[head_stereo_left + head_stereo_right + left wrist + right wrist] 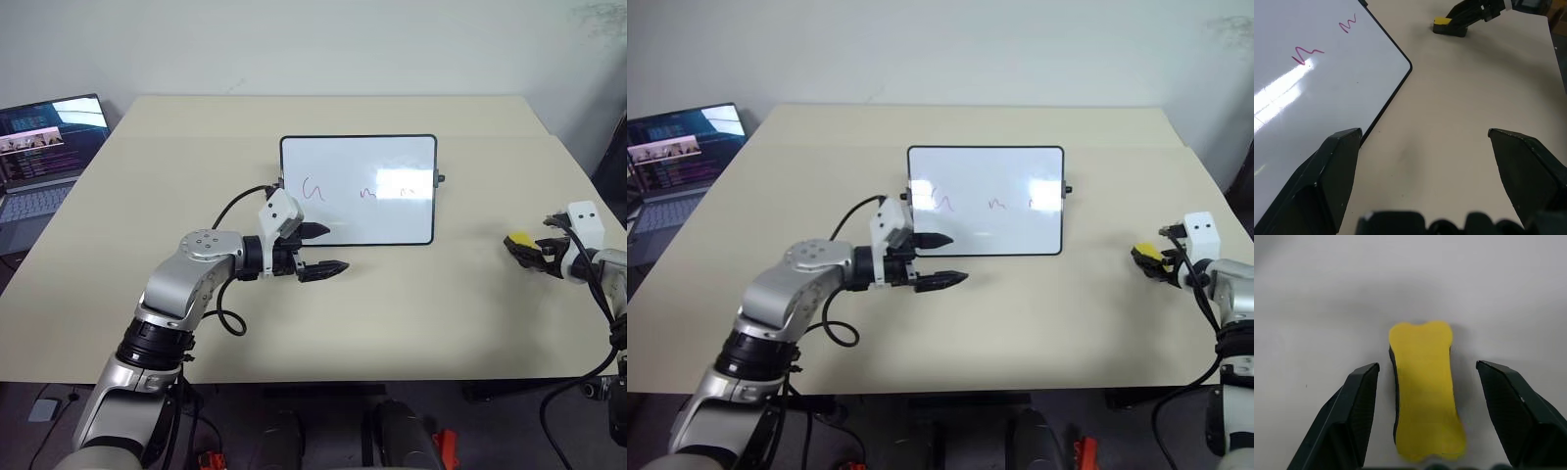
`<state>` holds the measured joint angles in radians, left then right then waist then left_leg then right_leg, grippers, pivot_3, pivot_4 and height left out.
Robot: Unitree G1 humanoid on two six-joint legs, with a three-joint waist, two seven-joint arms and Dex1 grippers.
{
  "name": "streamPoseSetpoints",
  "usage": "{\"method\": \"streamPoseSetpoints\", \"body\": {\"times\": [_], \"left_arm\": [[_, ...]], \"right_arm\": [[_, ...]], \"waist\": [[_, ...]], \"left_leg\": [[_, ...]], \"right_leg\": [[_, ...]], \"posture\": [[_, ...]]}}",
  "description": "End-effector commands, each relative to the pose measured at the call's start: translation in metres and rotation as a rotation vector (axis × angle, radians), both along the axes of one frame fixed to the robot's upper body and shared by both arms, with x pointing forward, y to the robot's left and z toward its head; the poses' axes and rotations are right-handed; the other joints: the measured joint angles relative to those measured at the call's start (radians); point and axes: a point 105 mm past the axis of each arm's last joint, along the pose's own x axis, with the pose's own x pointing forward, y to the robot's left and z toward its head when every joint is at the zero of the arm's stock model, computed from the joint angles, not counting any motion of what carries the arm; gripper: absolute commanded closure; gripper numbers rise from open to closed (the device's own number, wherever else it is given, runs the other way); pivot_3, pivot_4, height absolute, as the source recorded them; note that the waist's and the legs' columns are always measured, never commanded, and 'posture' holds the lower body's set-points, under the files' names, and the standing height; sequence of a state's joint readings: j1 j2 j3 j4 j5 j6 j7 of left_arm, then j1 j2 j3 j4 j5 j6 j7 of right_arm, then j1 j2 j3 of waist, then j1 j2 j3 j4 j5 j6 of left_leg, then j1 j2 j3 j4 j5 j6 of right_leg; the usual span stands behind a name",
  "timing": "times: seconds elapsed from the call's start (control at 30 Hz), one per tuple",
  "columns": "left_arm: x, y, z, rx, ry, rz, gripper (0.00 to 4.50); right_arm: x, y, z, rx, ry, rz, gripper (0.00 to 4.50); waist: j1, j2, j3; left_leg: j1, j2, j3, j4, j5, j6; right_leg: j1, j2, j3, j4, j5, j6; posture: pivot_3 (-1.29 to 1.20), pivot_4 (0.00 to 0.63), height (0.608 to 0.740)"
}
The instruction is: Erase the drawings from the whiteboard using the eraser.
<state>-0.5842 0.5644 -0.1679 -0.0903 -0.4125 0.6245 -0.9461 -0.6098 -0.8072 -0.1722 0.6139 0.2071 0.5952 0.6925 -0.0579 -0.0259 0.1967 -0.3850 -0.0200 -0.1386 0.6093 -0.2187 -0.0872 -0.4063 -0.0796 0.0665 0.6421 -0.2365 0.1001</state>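
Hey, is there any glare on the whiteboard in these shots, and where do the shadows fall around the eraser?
Left eye view: a bright patch of glare on the whiteboard washes over the reddish drawings. Left wrist view: a streak of reflected light crosses the board beside one red squiggle. Right wrist view: a soft, diffuse shadow surrounds the yellow eraser, which lies on the table between the right gripper's open jaws.

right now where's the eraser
The eraser lies on the table at its right edge, between the open right claw's fingers, right of the whiteboard.
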Motion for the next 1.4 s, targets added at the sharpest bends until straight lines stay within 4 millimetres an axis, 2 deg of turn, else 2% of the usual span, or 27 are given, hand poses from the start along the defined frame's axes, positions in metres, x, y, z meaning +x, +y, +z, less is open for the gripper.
{"method": "streamPoseSetpoints", "body": {"times": [0.03,0.1,0.2,0.27,0.47,0.6,0.67,0.73,0.87,0.93,1.0,1.1,1.17,1.27,1.4], "left_arm": [[-0.002,-0.001,0.015,-0.007,-0.065,-0.008,0.0],[-0.003,-0.001,0.014,-0.005,-0.065,-0.007,0.0],[-0.003,-0.001,0.014,-0.006,-0.065,-0.006,0.0],[-0.002,-0.001,0.014,-0.004,-0.066,-0.003,0.0],[-0.001,-0.001,0.015,-0.006,-0.071,0.0,0.0],[0.003,0.011,0.021,0.011,-0.095,0.035,0.0],[0.006,0.035,0.039,0.004,-0.133,0.106,0.0],[0.009,0.056,0.049,0.014,-0.163,0.178,0.0],[0.014,0.09,0.045,0.047,-0.167,0.312,0.0],[0.022,0.128,0.027,0.149,-0.173,0.475,0.0],[0.022,0.144,0.017,0.193,-0.169,0.539,0.0],[0.019,0.142,0.01,0.187,-0.16,0.544,0.0],[0.017,0.133,0.008,0.167,-0.155,0.522,0.0],[0.017,0.121,0.006,0.162,-0.157,0.498,0.0],[0.018,0.112,0.009,0.145,-0.173,0.485,0.0]], "right_arm": [[0.004,-0.001,0.011,-0.003,-0.041,-0.006,1.42],[0.003,-0.002,0.01,-0.004,-0.041,-0.009,1.94],[0.003,-0.002,0.008,-0.008,-0.034,-0.006,3.08],[0.004,-0.002,0.007,-0.007,-0.033,-0.008,3.53],[0.005,0.0,0.01,-0.012,-0.043,0.002,3.54],[0.011,0.02,0.05,-0.064,-0.154,0.081,3.54],[0.015,0.048,0.106,-0.123,-0.312,0.144,3.54],[0.011,0.075,0.138,-0.149,-0.408,0.206,3.54],[0.008,0.119,0.159,-0.131,-0.487,0.301,3.54],[0.014,0.174,0.167,-0.105,-0.535,0.428,3.54],[0.015,0.215,0.171,-0.097,-0.568,0.522,3.54],[0.018,0.275,0.16,-0.103,-0.577,0.648,3.54],[0.023,0.304,0.151,-0.192,-0.605,0.699,3.54],[0.031,0.336,0.146,-0.27,-0.655,0.736,3.54],[0.042,0.364,0.14,-0.335,-0.684,0.768,3.54]], "waist": [[0.0,0.0,0.0],[0.0,0.0,0.0],[0.0,0.0,0.0],[0.0,0.0,0.0],[0.0,0.0,0.0],[-0.005,0.001,0.0],[-0.014,0.002,0.003],[-0.026,0.004,0.004],[-0.026,0.001,0.002],[-0.028,0.0,0.001],[-0.037,0.0,0.002],[-0.03,0.001,0.002],[-0.022,0.0,0.002],[-0.01,-0.002,0.001],[-0.008,-0.002,0.001]], "left_leg": [[0.0,0.0,0.0,0.0,0.0,0.0],[0.0,0.0,0.0,0.0,0.0,0.0],[0.0,0.0,0.0,0.0,0.0,0.0],[0.0,0.0,0.0,0.0,0.0,0.0],[0.0,0.0,0.0,0.0,0.0,0.0],[0.0,0.0,0.001,0.0,0.0,0.0],[0.001,0.0,0.001,0.0,0.0,0.0],[0.0,0.0,0.001,0.0,0.0,0.0],[0.0,0.001,0.001,-0.001,0.0,0.0],[0.001,0.001,0.001,0.0,-0.001,0.0],[0.003,0.001,0.003,0.0,-0.001,0.0],[0.0,0.002,0.001,0.0,-0.001,0.0],[-0.002,0.002,0.001,0.0,-0.001,0.0],[-0.005,0.001,-0.001,0.0,-0.001,0.0],[-0.01,0.001,-0.002,0.0,-0.001,-0.001]], "right_leg": [[0.0,0.0,0.0,0.0,0.0,0.0],[0.0,0.0,0.0,0.0,0.0,0.0],[0.0,0.0,0.0,0.0,0.0,0.0],[0.0,0.0,0.0,0.0,0.0,0.0],[0.0,0.0,0.0,0.0,0.0,0.0],[0.0,0.0,0.001,0.001,0.0,0.0],[0.0,0.0,0.001,0.001,0.0,0.0],[-0.002,0.0,0.002,0.002,0.0,0.0],[-0.001,0.0,0.001,0.001,0.0,0.0],[-0.001,0.0,0.001,0.001,0.0,0.0],[-0.001,0.0,0.003,0.002,0.0,0.0],[-0.004,0.001,0.002,0.004,0.001,-0.002],[-0.005,0.001,0.001,0.003,0.003,-0.005],[-0.006,0.001,-0.001,0.002,0.003,-0.005],[-0.013,0.001,-0.001,0.004,0.004,-0.007]], "posture": [[0.0,0.15,0.74],[0.0,0.15,0.74],[0.0,0.15,0.74],[0.0,0.15,0.74],[0.0,0.15,0.74],[0.0,0.15,0.74],[0.0,0.15,0.74],[0.0,0.15,0.74],[0.0,0.15,0.74],[0.0,0.15,0.74],[0.0,0.15,0.74],[0.0,0.15,0.74],[0.0,0.15,0.74],[0.0,0.15,0.74],[0.0,0.15,0.74]]}}
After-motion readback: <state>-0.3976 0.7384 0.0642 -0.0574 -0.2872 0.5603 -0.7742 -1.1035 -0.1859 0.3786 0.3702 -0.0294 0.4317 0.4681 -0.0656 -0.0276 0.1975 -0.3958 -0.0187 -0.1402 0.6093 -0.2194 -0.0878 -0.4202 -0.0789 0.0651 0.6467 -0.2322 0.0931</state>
